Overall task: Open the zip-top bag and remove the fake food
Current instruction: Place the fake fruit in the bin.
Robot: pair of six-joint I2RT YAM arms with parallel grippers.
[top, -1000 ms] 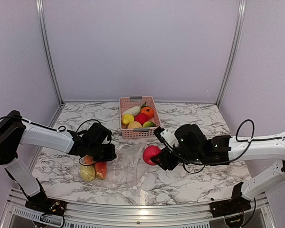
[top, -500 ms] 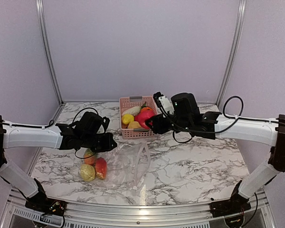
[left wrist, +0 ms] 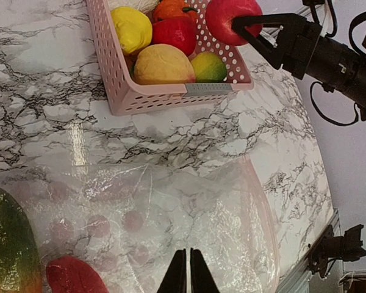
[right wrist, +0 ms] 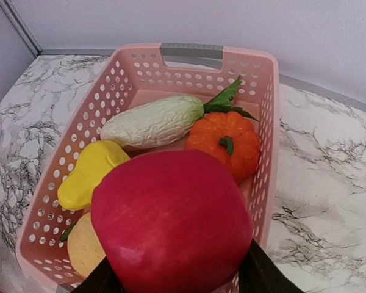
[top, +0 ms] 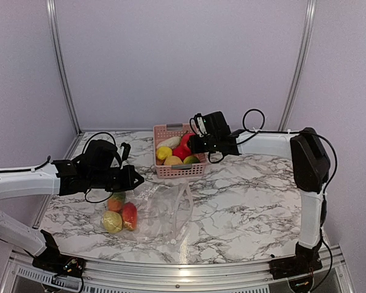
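Note:
The zip-top bag (top: 165, 210) lies open on the marble table, and the left wrist view shows its clear film (left wrist: 189, 213). Three pieces of fake food sit at its left end: a yellow-green one (top: 112, 221), a red one (top: 129, 215) and an orange-green one (top: 116, 201). My left gripper (top: 136, 179) is shut above the bag's upper left edge, its tips (left wrist: 188, 271) empty. My right gripper (top: 191, 141) is shut on a red apple (right wrist: 171, 220), held just above the pink basket (top: 178, 173).
The basket (right wrist: 189, 52) holds a white radish (right wrist: 152, 122), an orange pumpkin (right wrist: 226, 143), a yellow pepper (right wrist: 88, 174) and other fruits (left wrist: 161, 64). It stands at the back centre near the rear wall. Bare marble lies to the right of the bag.
My right arm has carried the red apple from beside the bag back to over the basket. My left gripper has risen above the bag's edge.

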